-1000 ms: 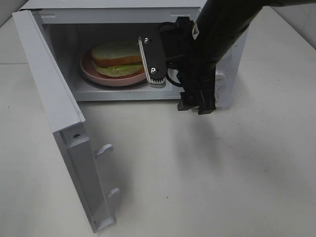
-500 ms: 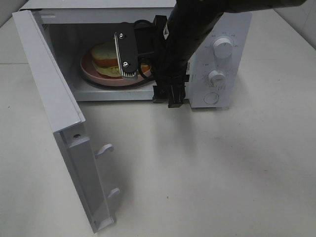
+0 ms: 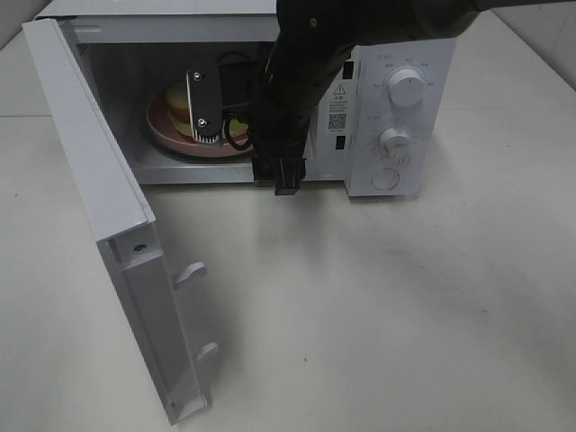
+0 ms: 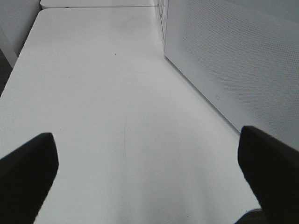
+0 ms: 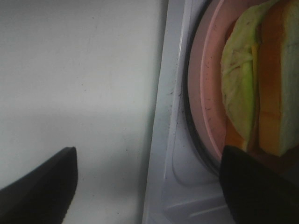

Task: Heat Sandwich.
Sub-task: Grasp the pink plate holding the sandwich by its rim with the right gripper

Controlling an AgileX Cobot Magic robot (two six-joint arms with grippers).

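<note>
The white microwave point(image 3: 364, 171) stands with its door point(image 3: 90, 171) open. Inside, a round pink plate point(image 5: 209, 98) carries the sandwich point(image 5: 268, 79): pale bread, a green leaf, an orange layer. My right gripper point(image 5: 148, 161) is at the cavity mouth, fingers point(image 5: 42, 186) apart, clamping nothing. The sandwich lies just beyond one fingertip, outside the gap. My left gripper point(image 4: 147, 144) is spread over the table point(image 4: 93, 93).

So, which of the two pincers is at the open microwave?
The right pincer: its open jaws face the sandwich on the pink plate. The left pincer hangs open over the table.
</note>
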